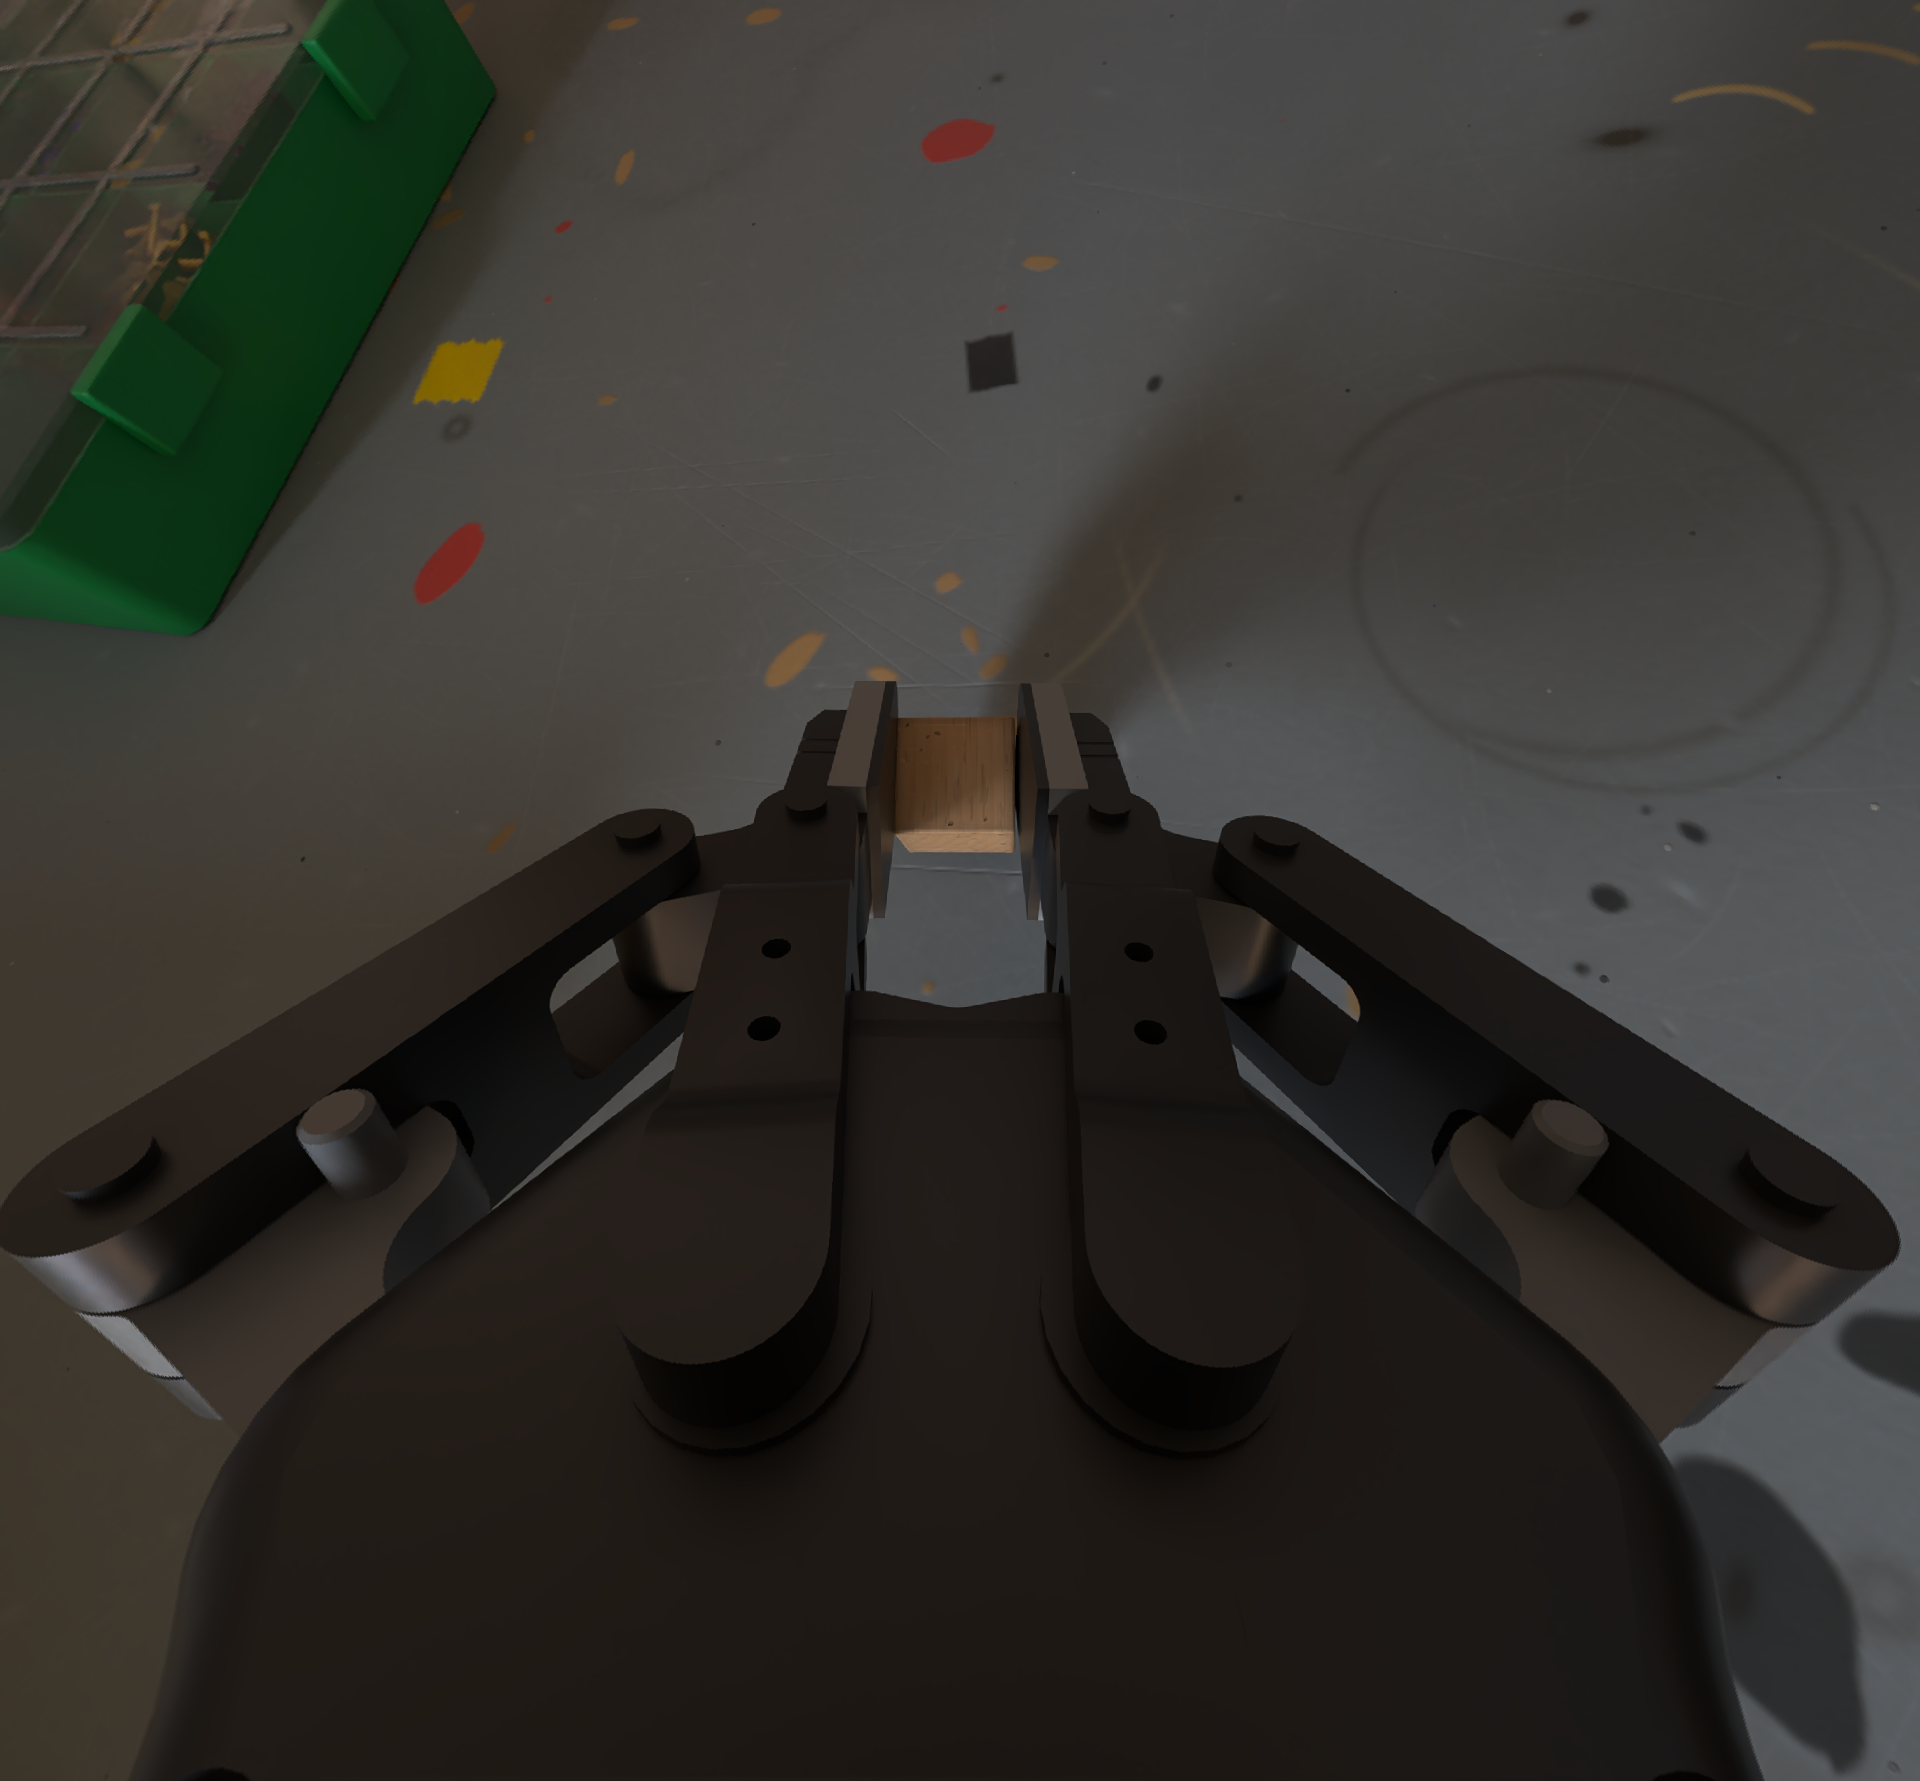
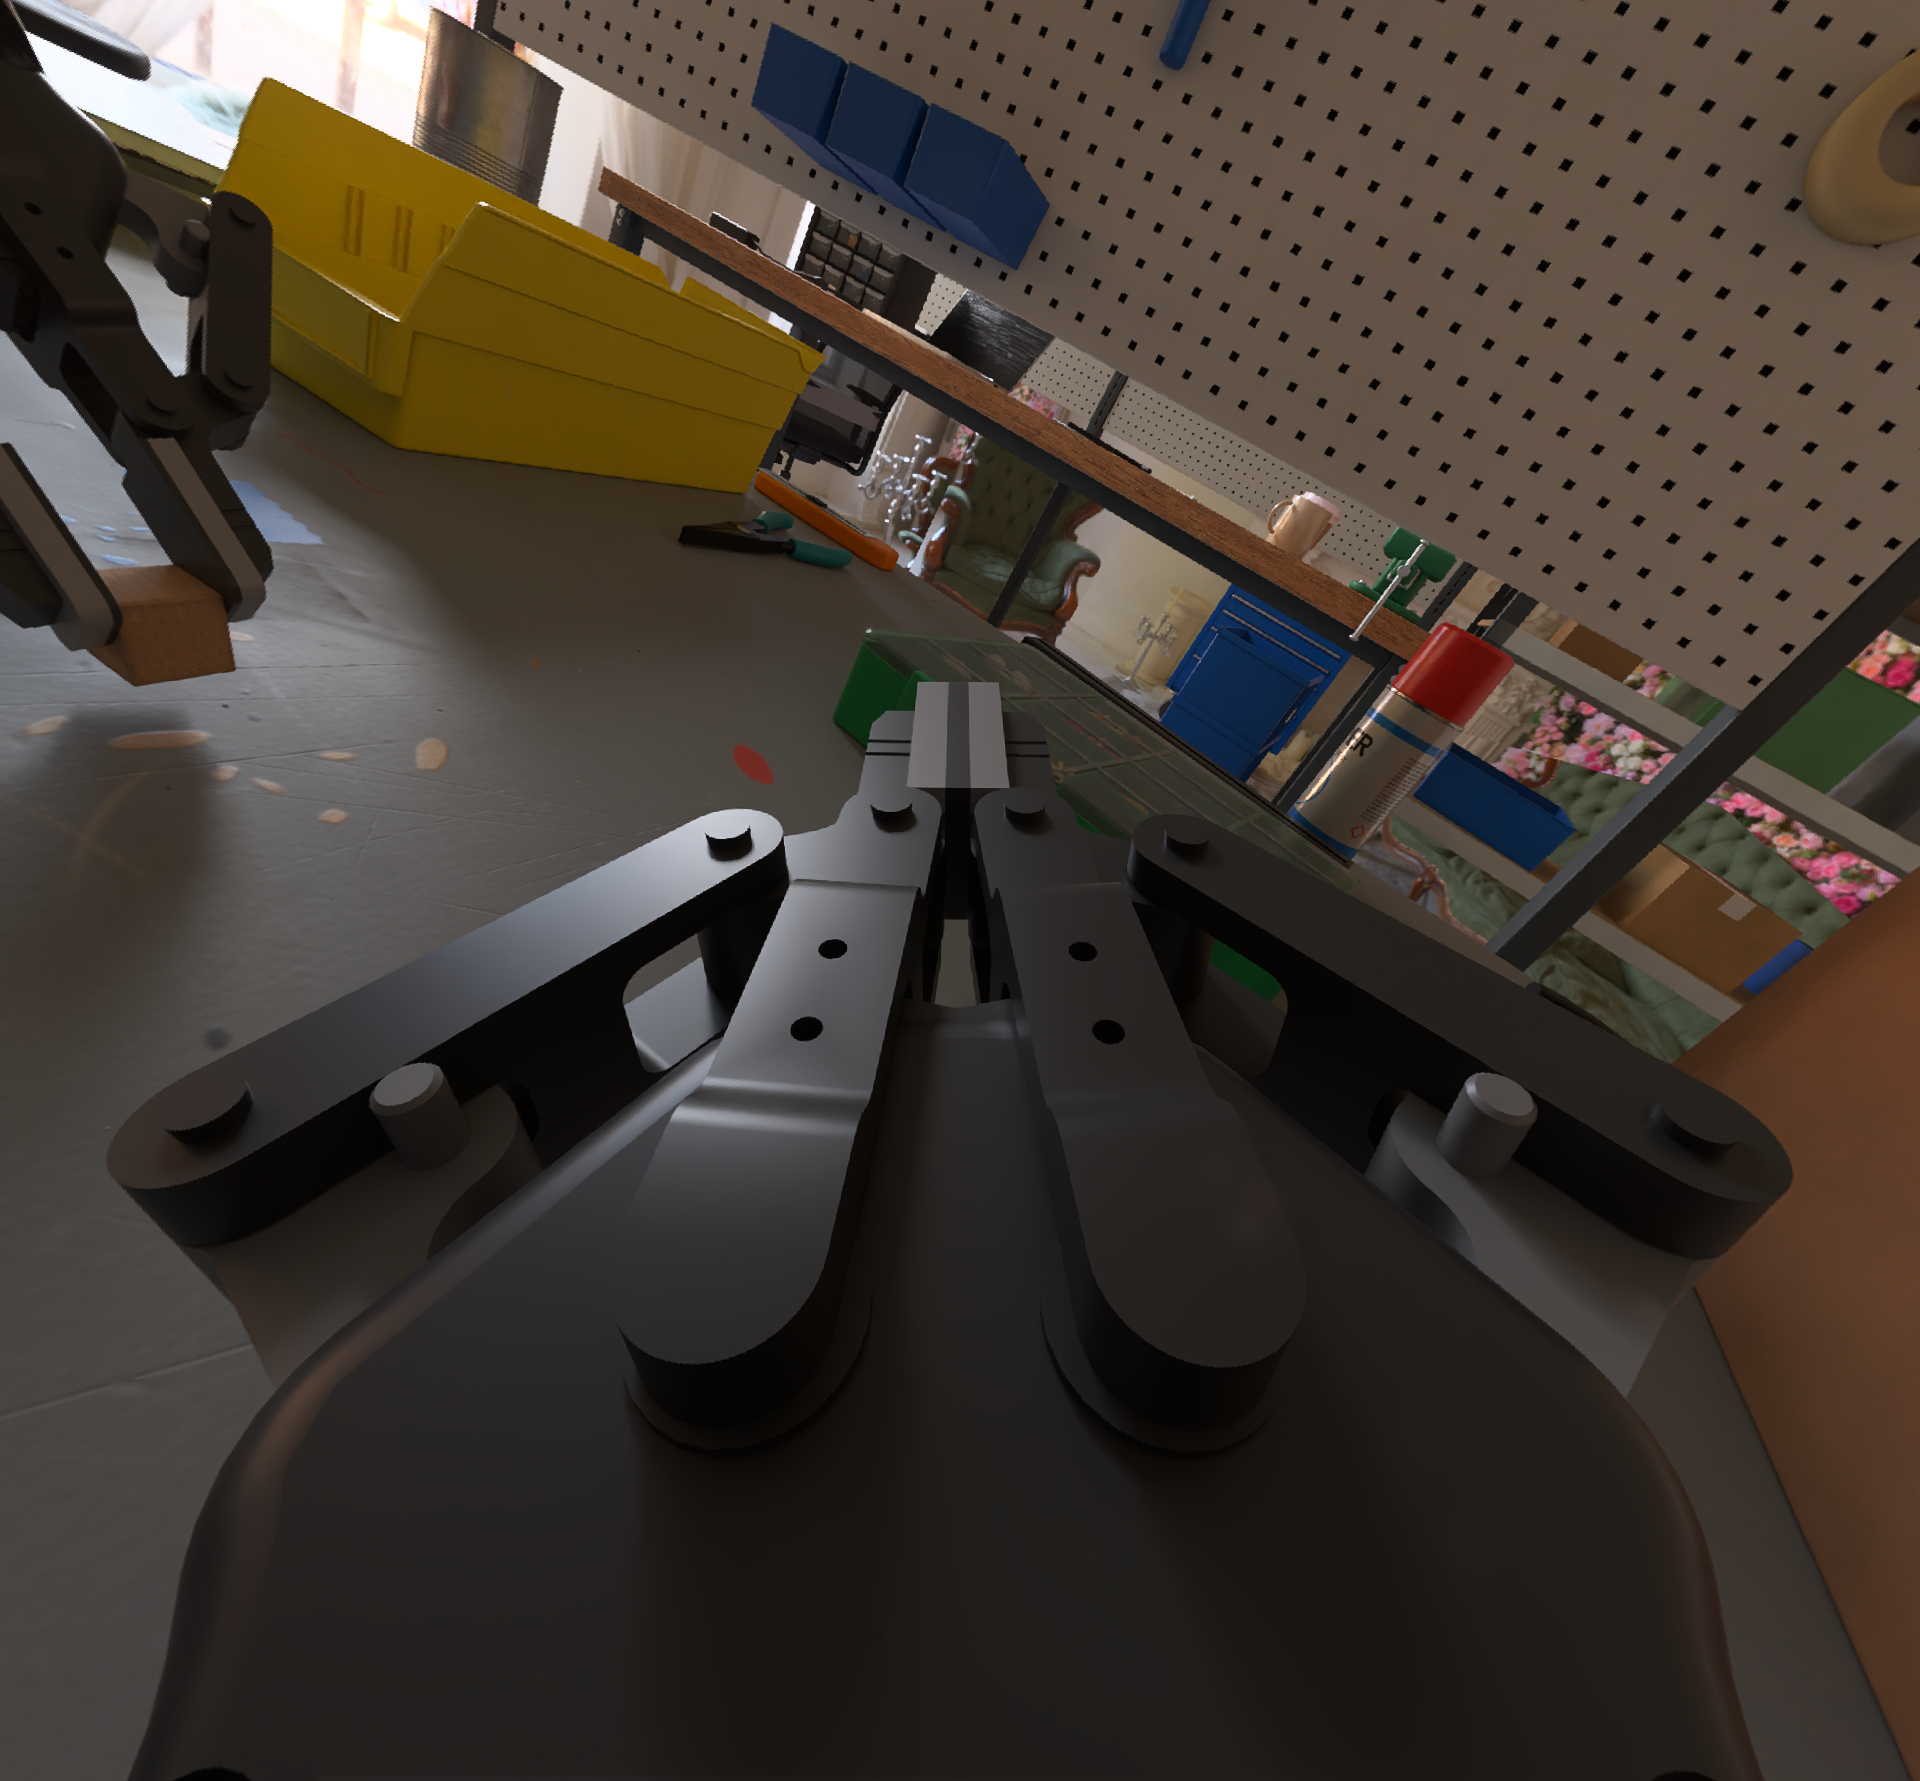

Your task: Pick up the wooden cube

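Observation:
The wooden cube [image 1: 954, 784] is a small light-brown block held between the two pads of my left gripper [image 1: 956, 744], which is shut on it. In the right wrist view the cube [image 2: 171, 628] hangs clear above the grey bench top, with its shadow below it, held by the left gripper [image 2: 156, 588] at the far left. My right gripper [image 2: 958, 734] is shut with its pads together and holds nothing. It sits low over the bench, well to the right of the cube.
A green organiser box with a clear lid [image 1: 208, 277] lies at the upper left, also ahead of my right gripper [image 2: 883, 682]. Yellow bins [image 2: 499, 329], hand tools [image 2: 779, 536], a red-capped spray can [image 2: 1392, 755] and a pegboard [image 2: 1351, 225] stand beyond. The bench top [image 1: 1351, 277] is paint-flecked.

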